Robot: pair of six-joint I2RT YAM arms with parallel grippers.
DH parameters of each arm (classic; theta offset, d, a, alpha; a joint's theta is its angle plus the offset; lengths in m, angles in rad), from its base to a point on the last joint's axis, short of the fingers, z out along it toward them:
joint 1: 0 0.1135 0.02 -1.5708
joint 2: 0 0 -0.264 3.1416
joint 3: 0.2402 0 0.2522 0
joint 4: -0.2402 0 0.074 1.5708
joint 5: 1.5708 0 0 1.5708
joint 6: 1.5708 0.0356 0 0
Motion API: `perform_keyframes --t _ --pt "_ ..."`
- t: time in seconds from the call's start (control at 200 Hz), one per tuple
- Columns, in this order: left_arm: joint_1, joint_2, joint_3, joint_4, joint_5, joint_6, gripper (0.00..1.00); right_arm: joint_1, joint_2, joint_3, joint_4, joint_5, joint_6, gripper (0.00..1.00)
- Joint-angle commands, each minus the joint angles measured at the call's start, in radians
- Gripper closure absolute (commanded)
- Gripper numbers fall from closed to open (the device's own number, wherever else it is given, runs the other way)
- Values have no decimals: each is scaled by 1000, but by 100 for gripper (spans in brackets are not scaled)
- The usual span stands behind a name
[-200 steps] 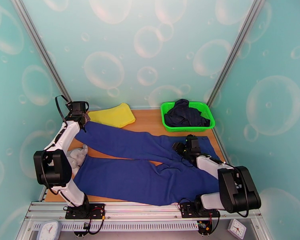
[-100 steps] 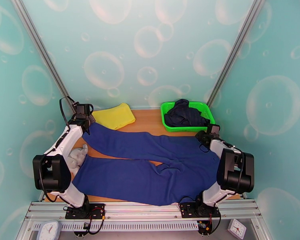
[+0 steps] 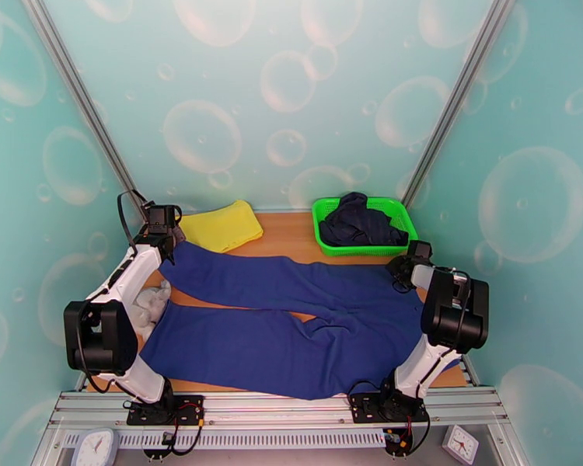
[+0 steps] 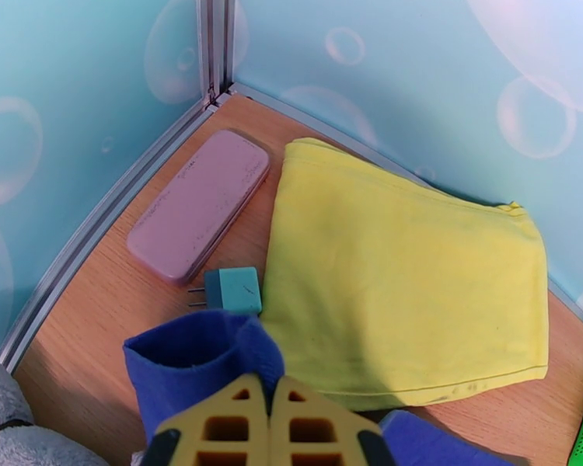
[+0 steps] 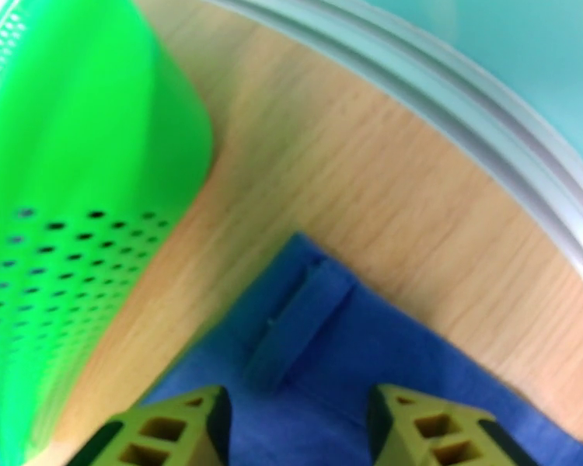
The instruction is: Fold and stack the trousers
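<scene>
Left end effector (image 4: pixel 274 386) clamped shut on a cuff of the trousers (image 3: pixel 291 343), right end effector (image 5: pixel 295 399) half open over waistband, holding nothing, green basket (image 5: pixel 74 188) just left.

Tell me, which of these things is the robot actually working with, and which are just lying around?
In the job:
- blue trousers
- left gripper, shut on a cuff
- right gripper, open over the waist corner

Lying about:
- yellow cloth
- green basket
- dark garment in it
- pink case
- teal plug
- plush toy
- two small clocks
</scene>
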Motion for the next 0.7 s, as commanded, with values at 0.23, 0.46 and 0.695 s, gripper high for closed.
perform_keyframes --t 0.23,0.46,0.695 --pt "2 -21 -4 -2 -12 32 100 -39 102 68 -30 5 -22 50" --pt "2 -58 -36 10 -13 38 100 -93 75 27 -28 -79 -33 87" --pt "2 -104 -72 21 10 33 100 -100 -23 -40 10 -120 -27 95"
